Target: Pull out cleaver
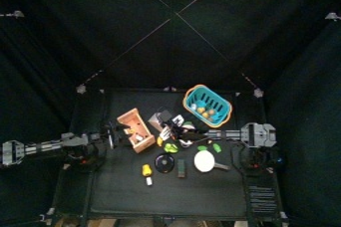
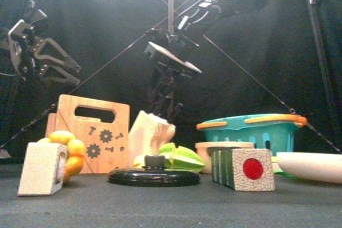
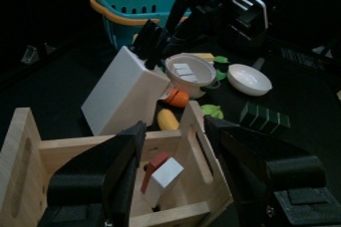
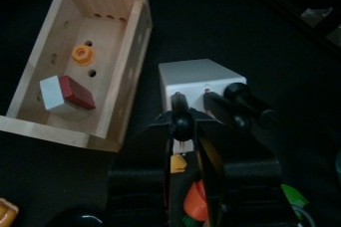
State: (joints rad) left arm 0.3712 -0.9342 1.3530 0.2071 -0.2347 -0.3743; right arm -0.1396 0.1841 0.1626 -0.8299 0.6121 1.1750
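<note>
A white knife block stands tilted beside the wooden box, with several black handles sticking out of it. My right gripper is at the block's top, jaws closed around the leftmost handle, the cleaver's; the blade is hidden inside the block. The same shows in the top view and in the left wrist view. The block also shows in the front view and the left wrist view. My left gripper is open and empty over the wooden box.
A teal basket stands at the back right. A white bowl, a black lid, a cube with a red dot, green pieces and a white block with yellow fruit lie in front.
</note>
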